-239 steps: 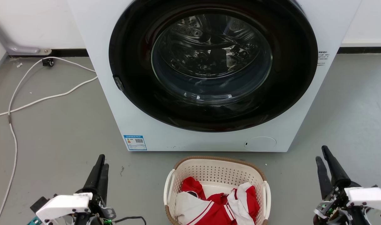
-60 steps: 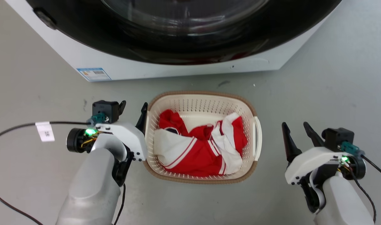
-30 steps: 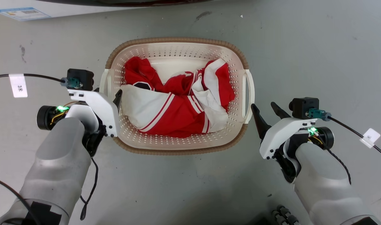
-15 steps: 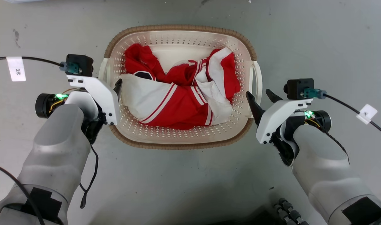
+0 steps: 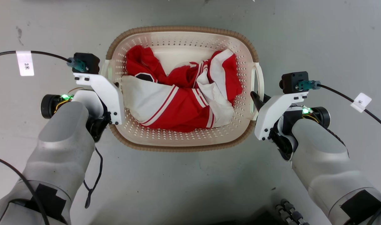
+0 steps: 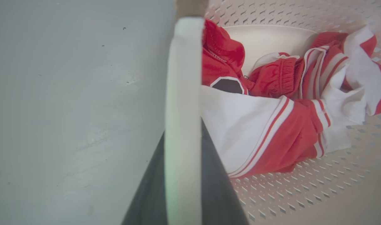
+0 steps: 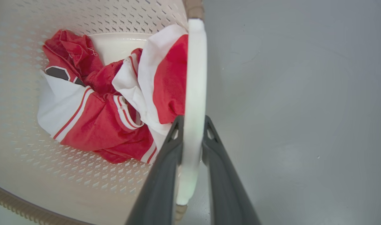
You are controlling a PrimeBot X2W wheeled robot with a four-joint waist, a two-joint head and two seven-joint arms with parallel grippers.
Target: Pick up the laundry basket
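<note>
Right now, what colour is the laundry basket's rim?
Brown, with a woven look; the rim shows best in the head view.

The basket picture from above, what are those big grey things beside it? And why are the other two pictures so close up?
Those are a robot's left arm and right arm, seen from a camera on its head, looking down. Each arm ends in a gripper with two dark fingers. The laundry basket stands on the grey floor with red and white clothes inside. The other pictures come from small cameras on the wrists. In one, the left gripper pinches the basket's left handle; in the other, the right gripper pinches the right handle.
</note>
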